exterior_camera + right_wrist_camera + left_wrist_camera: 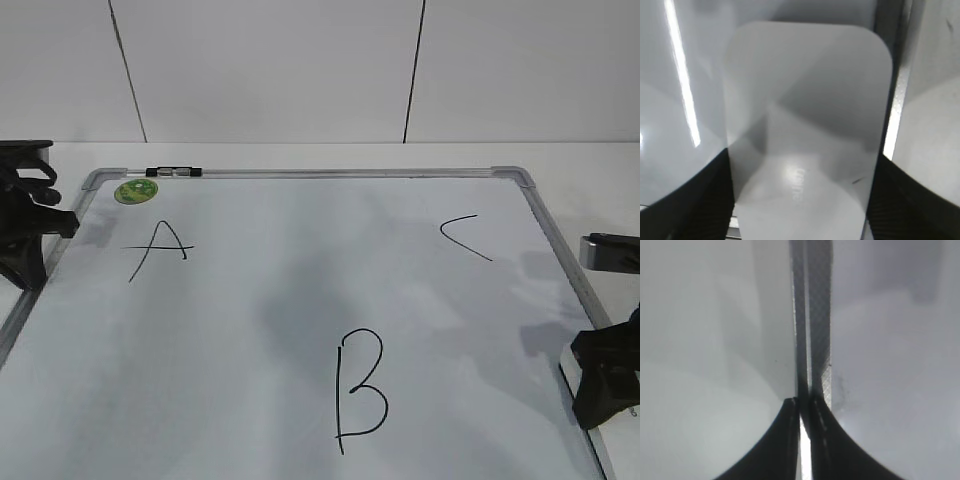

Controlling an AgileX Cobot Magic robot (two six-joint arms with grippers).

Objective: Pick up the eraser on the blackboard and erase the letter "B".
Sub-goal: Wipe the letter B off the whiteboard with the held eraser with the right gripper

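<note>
The letter "B" (360, 390) is drawn in black at the bottom middle of the whiteboard (300, 300). The eraser (805, 125) is a grey rounded block that lies by the board's right frame. In the exterior view only a pale sliver of the eraser (567, 378) shows under my right gripper (598, 405). In the right wrist view my right gripper (801, 210) has its jaws against both long sides of the eraser. My left gripper (28, 272) is shut and empty over the board's left frame, which shows in the left wrist view with the gripper (805, 402).
The letters "A" (158, 248) and "C" (465, 237) are at the upper left and upper right of the board. A green round magnet (135, 190) and a small black and silver item (172, 172) sit at the top left corner. A white wall stands behind.
</note>
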